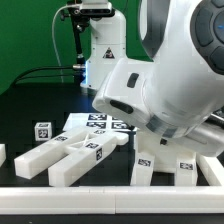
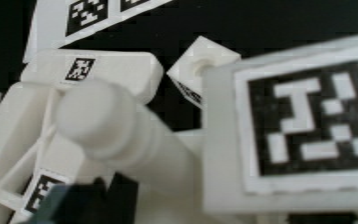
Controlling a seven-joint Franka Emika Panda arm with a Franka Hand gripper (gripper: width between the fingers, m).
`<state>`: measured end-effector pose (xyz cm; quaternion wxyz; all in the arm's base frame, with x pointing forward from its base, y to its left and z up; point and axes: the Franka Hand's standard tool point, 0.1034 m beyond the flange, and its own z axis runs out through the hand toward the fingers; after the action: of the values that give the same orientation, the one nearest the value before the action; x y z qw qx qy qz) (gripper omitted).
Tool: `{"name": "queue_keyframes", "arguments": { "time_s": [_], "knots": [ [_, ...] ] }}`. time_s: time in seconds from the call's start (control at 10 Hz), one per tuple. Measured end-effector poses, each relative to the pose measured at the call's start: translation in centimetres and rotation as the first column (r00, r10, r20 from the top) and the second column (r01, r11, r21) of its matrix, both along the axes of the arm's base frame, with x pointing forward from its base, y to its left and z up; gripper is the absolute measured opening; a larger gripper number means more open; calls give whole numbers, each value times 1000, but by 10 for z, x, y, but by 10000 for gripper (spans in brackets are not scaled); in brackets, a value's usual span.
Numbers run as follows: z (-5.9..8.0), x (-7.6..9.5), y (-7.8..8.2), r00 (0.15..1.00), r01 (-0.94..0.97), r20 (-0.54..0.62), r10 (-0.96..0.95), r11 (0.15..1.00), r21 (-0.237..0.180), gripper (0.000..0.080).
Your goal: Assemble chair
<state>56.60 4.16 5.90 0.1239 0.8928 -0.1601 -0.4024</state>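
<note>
- The big white robot arm (image 1: 170, 70) fills the exterior view's right side.
- Its gripper (image 1: 140, 135) is down low near the black table (image 1: 30, 100), tucked under the arm. Neither view shows if the fingers are spread or pressed together.
- Two chair legs are joined to the seat, and the chair back is loose on the table.
- Some long white bars (image 1: 75, 158) lie side by side toward the exterior view's left.
- Two tagged blocks (image 1: 185, 165) lie under the arm, on the exterior view's right.
- The marker board (image 1: 100, 122) lies flat behind the bars.
- A small tagged cube (image 1: 42, 130) stands alone, near the marker board.
- The wrist view is very close and blurry. It shows a white block with a big tag (image 2: 309, 120) and a round white peg (image 2: 105, 130) beside it.
</note>
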Motion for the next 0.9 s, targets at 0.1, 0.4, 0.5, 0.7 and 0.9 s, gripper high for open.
{"name": "queue_keyframes", "arguments": {
  "time_s": [0.1, 0.4, 0.5, 0.7, 0.9],
  "knots": [
    [4, 4, -1, 1000, 4, 18, -4, 1000, 0, 580],
    [29, 33, -12, 991, 3, 135, -4, 1000, 5, 645],
    [40, 46, -12, 970, -10, 243, 7, 1000, 11, 649],
    [61, 42, -20, 945, -21, 327, 14, 1000, 18, 649],
    [93, 57, -33, 869, -51, 495, 31, 998, 25, 649]
  ]
}}
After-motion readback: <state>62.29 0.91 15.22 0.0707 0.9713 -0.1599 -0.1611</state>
